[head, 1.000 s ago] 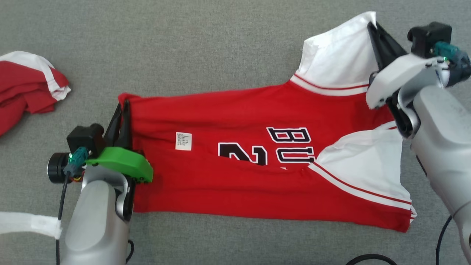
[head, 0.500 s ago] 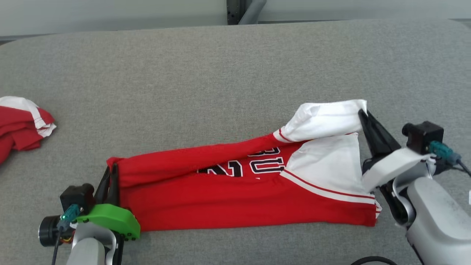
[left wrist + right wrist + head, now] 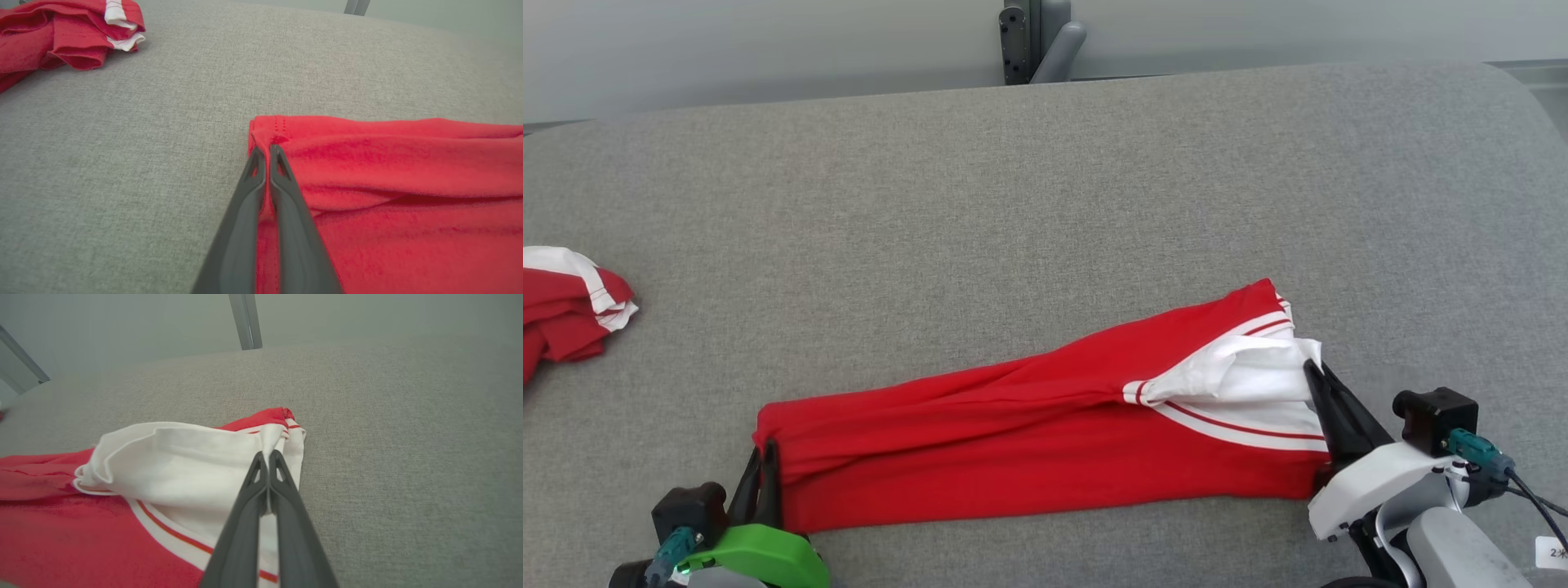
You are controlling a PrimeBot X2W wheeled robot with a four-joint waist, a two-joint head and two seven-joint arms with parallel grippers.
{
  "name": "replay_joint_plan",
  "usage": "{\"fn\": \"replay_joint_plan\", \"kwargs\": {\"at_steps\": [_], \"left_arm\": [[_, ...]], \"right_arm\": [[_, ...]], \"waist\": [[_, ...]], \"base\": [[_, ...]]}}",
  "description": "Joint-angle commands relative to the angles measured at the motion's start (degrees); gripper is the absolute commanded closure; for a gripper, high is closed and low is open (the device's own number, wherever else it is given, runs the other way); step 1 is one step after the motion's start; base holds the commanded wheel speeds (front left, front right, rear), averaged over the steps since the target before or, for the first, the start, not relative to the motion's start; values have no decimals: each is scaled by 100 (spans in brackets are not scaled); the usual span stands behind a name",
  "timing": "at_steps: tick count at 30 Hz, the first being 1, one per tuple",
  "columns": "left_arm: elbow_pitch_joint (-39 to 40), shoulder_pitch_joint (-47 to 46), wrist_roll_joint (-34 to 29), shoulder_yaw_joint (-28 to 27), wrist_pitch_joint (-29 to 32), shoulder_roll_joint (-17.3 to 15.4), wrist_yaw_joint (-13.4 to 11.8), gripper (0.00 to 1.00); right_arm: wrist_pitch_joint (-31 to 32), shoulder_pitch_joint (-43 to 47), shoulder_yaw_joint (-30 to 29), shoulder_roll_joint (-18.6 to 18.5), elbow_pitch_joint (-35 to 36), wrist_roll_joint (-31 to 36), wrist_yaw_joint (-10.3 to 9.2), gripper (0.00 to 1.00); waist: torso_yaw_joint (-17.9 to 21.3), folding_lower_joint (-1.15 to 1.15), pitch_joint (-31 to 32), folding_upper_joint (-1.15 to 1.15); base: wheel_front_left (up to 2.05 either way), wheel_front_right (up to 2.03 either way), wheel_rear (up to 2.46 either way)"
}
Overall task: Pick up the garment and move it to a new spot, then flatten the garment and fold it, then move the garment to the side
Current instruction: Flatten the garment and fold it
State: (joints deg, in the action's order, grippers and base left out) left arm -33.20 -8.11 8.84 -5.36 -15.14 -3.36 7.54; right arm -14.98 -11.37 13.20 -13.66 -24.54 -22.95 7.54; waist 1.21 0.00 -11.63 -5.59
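Folded into a long band, the garment (image 3: 1013, 457) lies right of the crumpled red heap (image 3: 564, 318). The left tool (image 3: 768, 449) and right tool (image 3: 1313, 367) are each clamped tight on one end. Further folding and setting aside probably remain.

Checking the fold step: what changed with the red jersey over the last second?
The left gripper and right gripper pulled the far edge of the jersey toward the robot, folding it lengthwise; its print is now covered. Both stayed shut on it, at red hem and white sleeve. The other red garment stayed put.
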Motion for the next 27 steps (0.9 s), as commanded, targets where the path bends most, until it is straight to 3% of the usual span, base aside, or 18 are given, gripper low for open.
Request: {"fn": "replay_joint_plan", "kwargs": {"at_steps": [1, 3, 4, 5, 6, 7, 8, 15, 27], "left_arm": [[49, 143, -62, -61, 2, -17, -11, 100], [88, 224, -92, -119, 2, 3, -31, 100], [111, 256, -108, -134, 2, 11, -49, 95], [142, 289, -139, -141, 2, 16, -57, 55], [143, 336, -155, -143, 2, 20, -76, 0], [122, 373, -134, -169, 2, 26, -113, 0], [158, 387, -137, -193, 2, 24, -157, 0], [694, 813, 43, -165, 3, 38, -712, 0], [1076, 1010, -2, 128, 3, 39, -998, 0]], "right_arm": [[-12, 113, -26, 20, -9, 64, -11, 100], [-12, 174, -49, 38, -45, 119, -11, 100], [-12, 207, -91, 61, -64, 137, -11, 100], [-12, 243, -137, 85, -84, 164, -11, 100], [-12, 283, -187, 115, -118, 172, -11, 99], [-12, 350, -215, 124, -199, 213, -11, 59], [-12, 372, -249, 146, -223, 206, -11, 0], [-11, 627, -891, 298, 43, 420, -11, 0], [-12, 268, -938, 399, -292, 597, -11, 0]], "waist": [[-1, 0, 20, 1], [5, 0, 41, 1], [6, 0, 50, 1], [4, 0, 57, 1], [0, 0, 68, 1], [-3, 0, 81, 1], [-6, 0, 101, 1], [-34, 0, 277, 1], [-313, 0, 281, 1]], "base": [[0, 0, 0], [0, 0, 0], [0, 0, 0], [0, 0, 0], [0, 0, 0], [0, 0, 0], [0, 0, 0], [0, 0, 0], [0, 0, 0]]}}
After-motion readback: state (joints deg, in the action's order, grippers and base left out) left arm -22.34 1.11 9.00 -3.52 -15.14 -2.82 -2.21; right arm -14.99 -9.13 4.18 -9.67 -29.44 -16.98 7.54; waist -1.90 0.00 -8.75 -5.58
